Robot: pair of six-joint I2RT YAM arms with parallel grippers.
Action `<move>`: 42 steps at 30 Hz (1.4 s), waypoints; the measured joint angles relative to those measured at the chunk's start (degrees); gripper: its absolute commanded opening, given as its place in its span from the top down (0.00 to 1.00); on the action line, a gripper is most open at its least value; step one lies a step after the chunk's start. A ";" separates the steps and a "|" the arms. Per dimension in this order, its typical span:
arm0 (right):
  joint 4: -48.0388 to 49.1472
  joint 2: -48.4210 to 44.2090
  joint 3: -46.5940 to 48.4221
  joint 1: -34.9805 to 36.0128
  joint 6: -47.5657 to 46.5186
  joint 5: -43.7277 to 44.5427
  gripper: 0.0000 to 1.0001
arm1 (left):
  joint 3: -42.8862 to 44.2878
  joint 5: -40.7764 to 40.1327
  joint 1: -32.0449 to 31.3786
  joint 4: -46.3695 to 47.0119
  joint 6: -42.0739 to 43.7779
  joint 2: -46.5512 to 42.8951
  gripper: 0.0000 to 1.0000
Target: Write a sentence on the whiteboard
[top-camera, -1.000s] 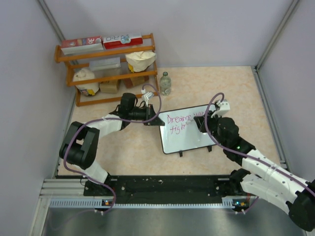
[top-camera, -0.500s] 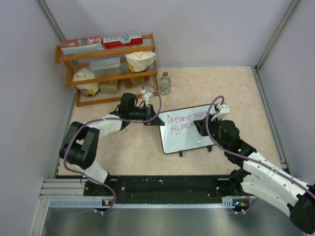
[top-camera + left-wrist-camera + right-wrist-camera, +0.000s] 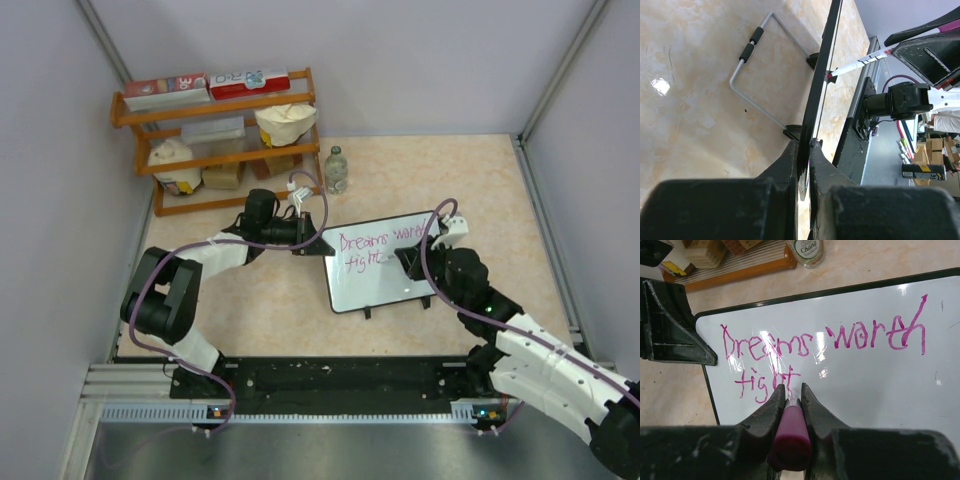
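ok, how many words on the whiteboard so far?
3. Pink "Dreams" top left of the glossy white black-framed whiteboard, "worth" top right, "fight" below "Dreams"; the right gripper may hide further strokes.

Orange wooden rack (image 3: pixel 230 201) back left, boxes (image 3: pixel 210 84) on top; capped bottle (image 3: pixel 336 170) just beside, possibly water.

We see the whiteboard (image 3: pixel 392 288), small, glossy white, thin black frame with rounded corners, propped at a tilt on the table (image 3: pixel 470 180), its pink marker sentence (image 3: pixel 771 346) so far reading "Dreams worth" above "fight" at upper left.
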 measured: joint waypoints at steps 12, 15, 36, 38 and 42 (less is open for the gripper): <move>-0.50 0.00 0.70 0.02 -1.09 1.09 1.00 | 0.00 0.00 0.00 0.00 0.02 0.00 1.00; -1.05 -0.02 1.40 0.00 -1.99 1.92 1.00 | 0.00 0.02 0.00 0.00 0.02 0.00 1.00; -1.20 0.76 2.45 0.00 -3.58 3.82 1.00 | 0.09 0.00 0.02 -0.20 0.02 0.00 1.00; -1.57 0.46 2.40 0.00 -3.58 3.85 1.00 | 0.09 0.00 0.02 -0.20 0.02 0.00 1.00; -3.02 -0.48 2.27 0.00 -3.56 3.85 1.00 | 0.09 0.02 0.02 -0.20 0.02 0.00 1.00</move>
